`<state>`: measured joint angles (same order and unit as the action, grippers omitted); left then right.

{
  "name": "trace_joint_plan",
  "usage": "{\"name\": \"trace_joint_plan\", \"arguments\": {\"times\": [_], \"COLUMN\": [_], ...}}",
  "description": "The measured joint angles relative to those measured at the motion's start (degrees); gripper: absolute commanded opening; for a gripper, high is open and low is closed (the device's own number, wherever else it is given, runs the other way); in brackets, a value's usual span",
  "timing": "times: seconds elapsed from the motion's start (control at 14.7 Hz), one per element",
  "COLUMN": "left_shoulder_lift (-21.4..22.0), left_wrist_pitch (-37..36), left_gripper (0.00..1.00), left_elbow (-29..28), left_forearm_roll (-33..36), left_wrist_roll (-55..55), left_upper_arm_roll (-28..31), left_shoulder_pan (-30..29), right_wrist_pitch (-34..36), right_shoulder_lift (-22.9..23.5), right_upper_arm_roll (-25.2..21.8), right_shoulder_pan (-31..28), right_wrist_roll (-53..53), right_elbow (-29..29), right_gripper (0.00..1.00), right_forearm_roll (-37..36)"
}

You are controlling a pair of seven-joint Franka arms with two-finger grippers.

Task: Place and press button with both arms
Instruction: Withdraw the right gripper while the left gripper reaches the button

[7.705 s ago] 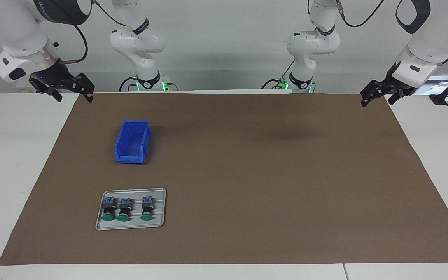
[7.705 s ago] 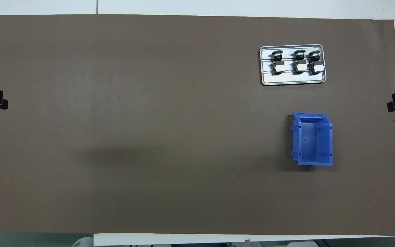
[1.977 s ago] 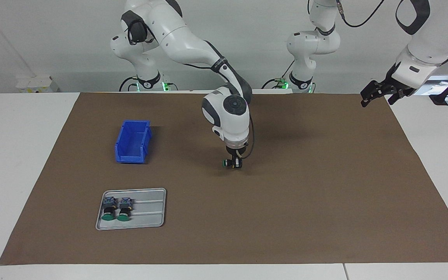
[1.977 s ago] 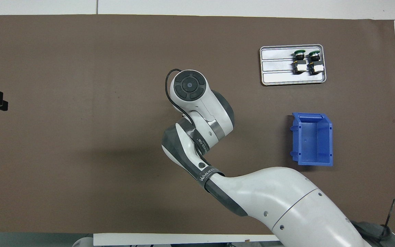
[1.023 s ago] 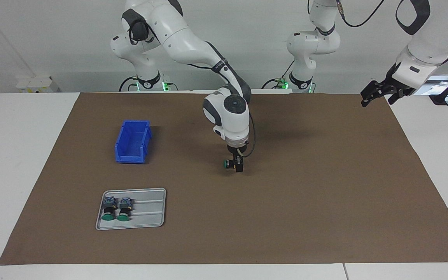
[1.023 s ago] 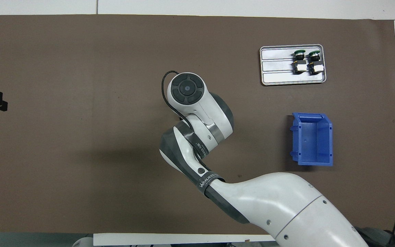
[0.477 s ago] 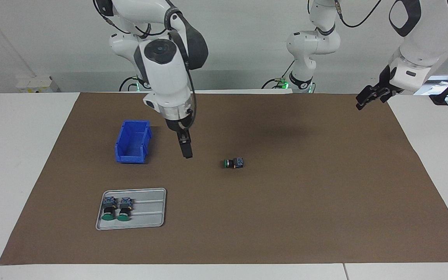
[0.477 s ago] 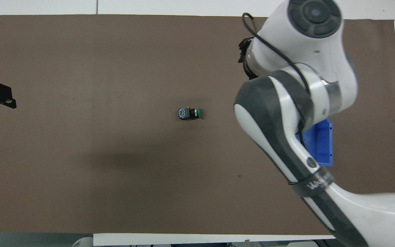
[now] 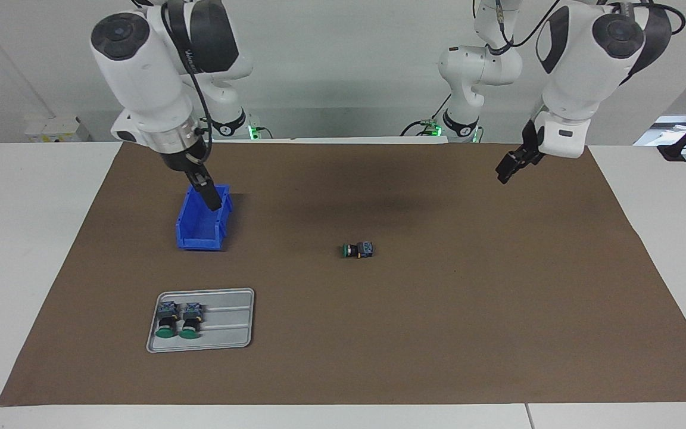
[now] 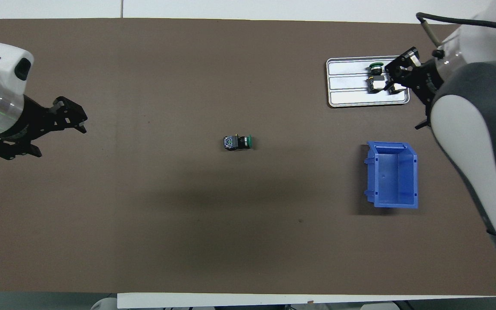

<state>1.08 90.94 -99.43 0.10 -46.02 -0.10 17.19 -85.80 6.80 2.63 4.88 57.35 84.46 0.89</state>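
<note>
In the facing view the push-button switch [image 9: 358, 250] lies on its side mid-frame on the brown mat [image 9: 498, 310], freed since a second ago; the right gripper [image 9: 211, 199] has pulled away to the upper left, empty, in front of the blue bin [image 9: 200, 229], its opening unclear here. The left gripper [image 9: 508, 167] has swung in from the upper right, so pressing looks next. Overhead, the switch [image 10: 237, 142] sits mid-frame, the left gripper [image 10: 58, 125] spread and empty at left, the right gripper [image 10: 396, 75] parted over the tray [image 10: 347, 92], upper right.
</note>
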Motion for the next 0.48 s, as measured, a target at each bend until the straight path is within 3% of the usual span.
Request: {"name": "trace_joint_plan", "arguments": {"times": [0.48], "left_shoulder_lift": [-8.0], "left_wrist_pitch": [7.6], "left_gripper": [1.00], "left_elbow": [0.0], "left_forearm_roll": [-2.9], "left_wrist_roll": [-27.9], "left_upper_arm_roll": [-0.2], "left_shoulder_pan": [8.7], "right_wrist_pitch": [7.3], "right_shoulder_lift": [-4.9], "right_upper_arm_roll": [-1.4], "right_shoulder_pan": [-10.7], "right_wrist_roll": [-42.5], "right_elbow": [0.9], "right_gripper": [0.98], "right_forearm_roll": [-0.3]}}
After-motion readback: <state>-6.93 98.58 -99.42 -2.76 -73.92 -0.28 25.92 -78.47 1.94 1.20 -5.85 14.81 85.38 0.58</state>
